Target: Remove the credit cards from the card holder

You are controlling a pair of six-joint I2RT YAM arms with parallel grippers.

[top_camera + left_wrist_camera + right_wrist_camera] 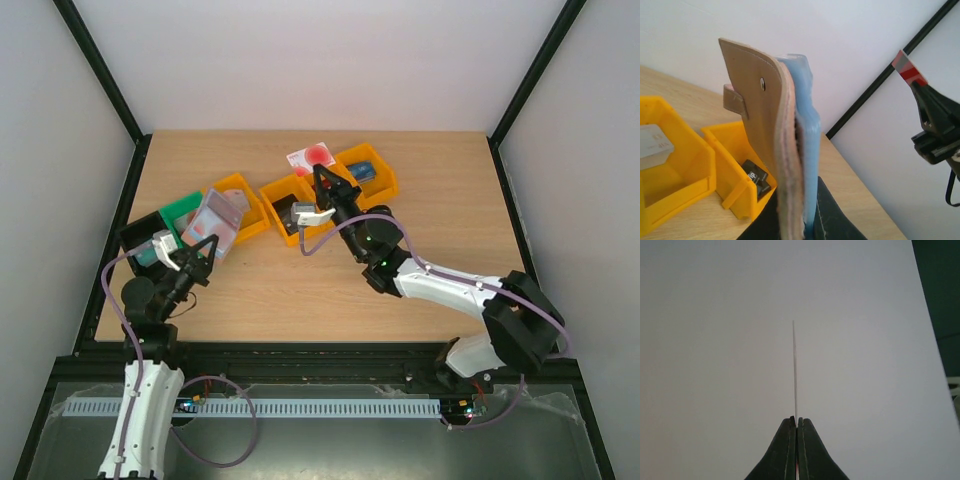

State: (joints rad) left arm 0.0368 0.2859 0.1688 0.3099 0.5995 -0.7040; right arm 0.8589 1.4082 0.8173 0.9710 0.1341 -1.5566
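Two grippers, both clamped. Left gripper [199,248] pinched tight on lower edge of tan-brown leather folding card holder [767,150] with light blue lining, held upright above pale wooden table [300,290]. Stitched edge, metal snap stud and strap tab visible; pockets hidden. Right gripper [322,178], right of card holder and well apart, closed on thin white plastic card with red mark [312,156]; edge-on in right wrist view, mere line. Orange plastic bins [240,205] beside card holder; small black item [757,177] in one, unidentifiable.
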